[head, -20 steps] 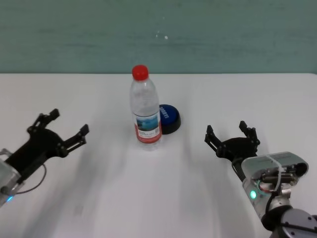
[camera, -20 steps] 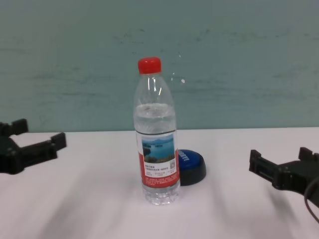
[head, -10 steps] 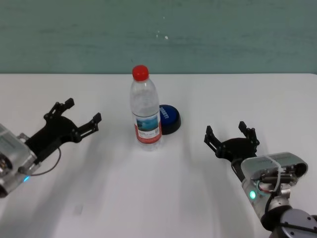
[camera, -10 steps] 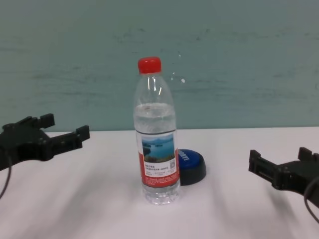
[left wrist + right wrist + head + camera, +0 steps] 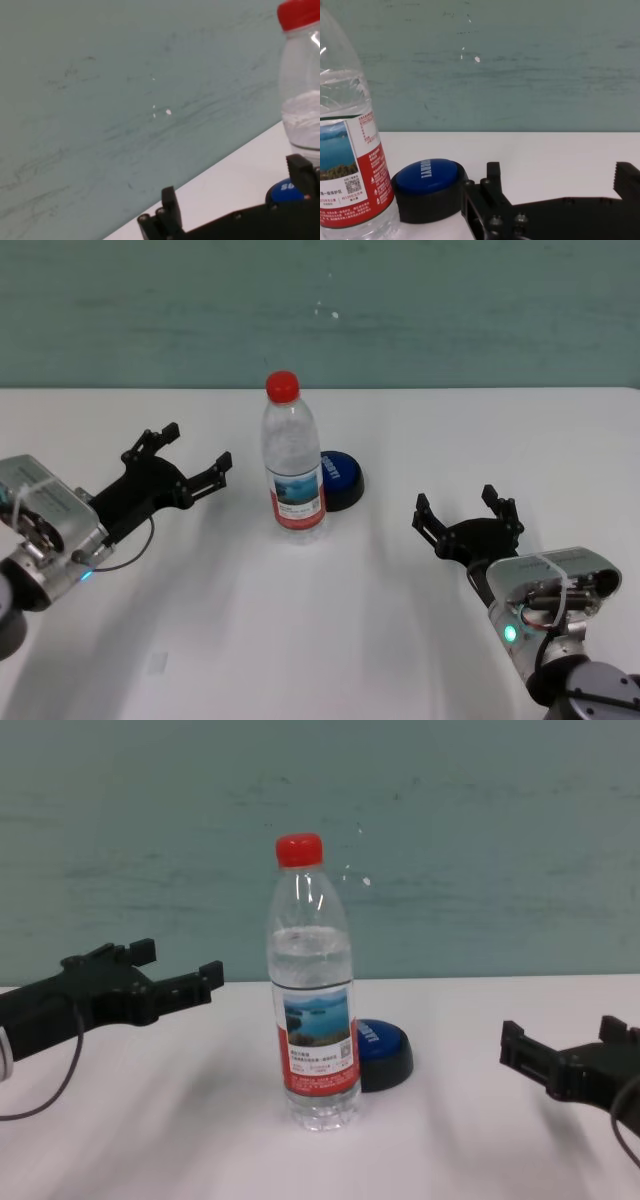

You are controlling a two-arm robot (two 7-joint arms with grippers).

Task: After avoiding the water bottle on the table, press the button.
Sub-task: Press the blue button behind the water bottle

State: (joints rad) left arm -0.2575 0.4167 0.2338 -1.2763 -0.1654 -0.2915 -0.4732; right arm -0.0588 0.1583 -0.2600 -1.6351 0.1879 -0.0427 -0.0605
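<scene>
Upright water bottle (image 5: 295,468) mid-tabletop (image 5: 330,640), tall and tippy | button (image 5: 341,479) just behind-right, rigid, press dome top | left end effector (image 5: 188,461) spread, left of bottle | right end effector (image 5: 468,517) spread, parked right

The robot's black left gripper (image 5: 192,453), fingers spread wide, moves in from the left edge of the plain white table (image 5: 330,630) and now hangs raised, close to the tall clear plastic water bottle (image 5: 293,462) with its red cap.
</scene>
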